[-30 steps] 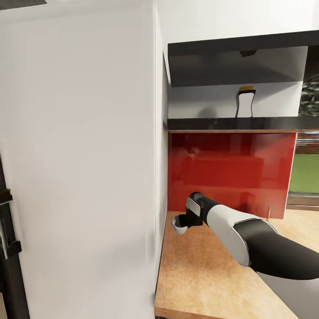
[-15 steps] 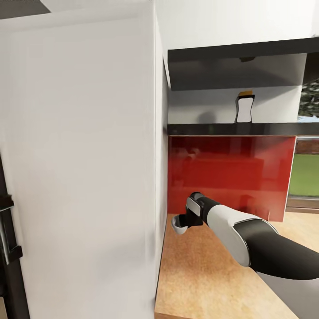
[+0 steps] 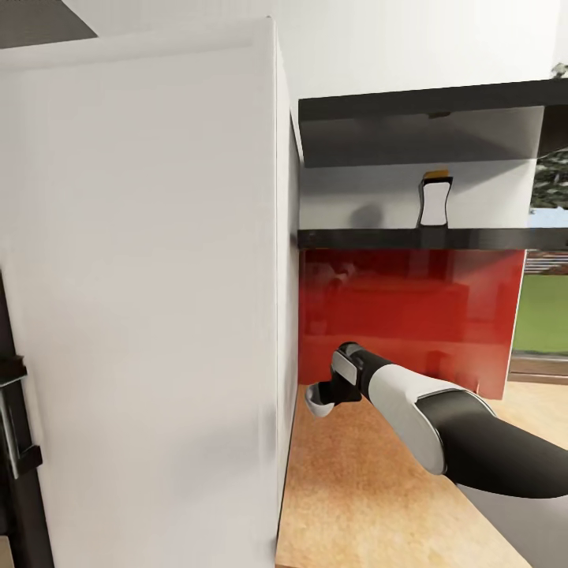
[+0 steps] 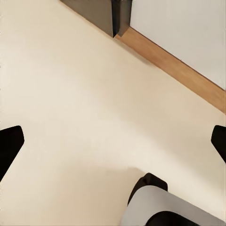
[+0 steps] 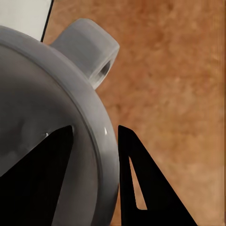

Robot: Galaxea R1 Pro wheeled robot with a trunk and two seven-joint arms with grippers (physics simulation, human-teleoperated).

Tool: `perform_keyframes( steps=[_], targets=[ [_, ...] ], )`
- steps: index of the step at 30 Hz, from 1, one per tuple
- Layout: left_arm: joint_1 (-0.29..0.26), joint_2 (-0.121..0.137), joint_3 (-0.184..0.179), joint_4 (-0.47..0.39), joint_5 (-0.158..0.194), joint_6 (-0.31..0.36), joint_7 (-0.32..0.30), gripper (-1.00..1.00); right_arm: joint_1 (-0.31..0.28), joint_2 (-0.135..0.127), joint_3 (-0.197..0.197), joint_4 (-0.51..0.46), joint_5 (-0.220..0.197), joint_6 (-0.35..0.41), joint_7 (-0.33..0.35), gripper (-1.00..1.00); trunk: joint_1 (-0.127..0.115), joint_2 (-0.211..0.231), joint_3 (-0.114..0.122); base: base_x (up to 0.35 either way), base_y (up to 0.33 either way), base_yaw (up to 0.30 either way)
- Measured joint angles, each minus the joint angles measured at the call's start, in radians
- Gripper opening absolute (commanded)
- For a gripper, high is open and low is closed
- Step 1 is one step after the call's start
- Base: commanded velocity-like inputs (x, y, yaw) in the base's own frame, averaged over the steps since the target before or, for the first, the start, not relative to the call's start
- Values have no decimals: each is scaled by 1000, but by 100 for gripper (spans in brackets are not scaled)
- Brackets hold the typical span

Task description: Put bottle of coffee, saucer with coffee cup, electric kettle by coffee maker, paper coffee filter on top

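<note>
Bright, even render light, no hard sun. Soft grey shading down the white cabinet side [image 3: 142, 300] left of the right pincer [image 3: 319, 398]. Glossy red panel [image 3: 410, 315] behind the pincer carries hazy reflections. Shelf [image 3: 430, 238] recess above is dimmer, with a faint blob shadow on its back wall. Cup [image 5: 52, 141] in the right wrist view is close, soft-edged, with small highlights on its rim. Floor [image 4: 84, 117] in the left wrist view is pale, nearly washed out.

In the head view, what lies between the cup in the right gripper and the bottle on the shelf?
A glossy red wall panel rises between the cup and the bottle, with the dark shelf edge above it.
</note>
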Motion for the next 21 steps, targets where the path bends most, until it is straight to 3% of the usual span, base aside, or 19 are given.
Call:
perform_keyframes(
  steps=[21],
  targets=[
    [0, 0, -1, 0, -1, 4, 0, 100, -1, 1, 1, 0, 0, -12, 1, -100, -81, 146, 64, 0, 0, 0]
  ],
)
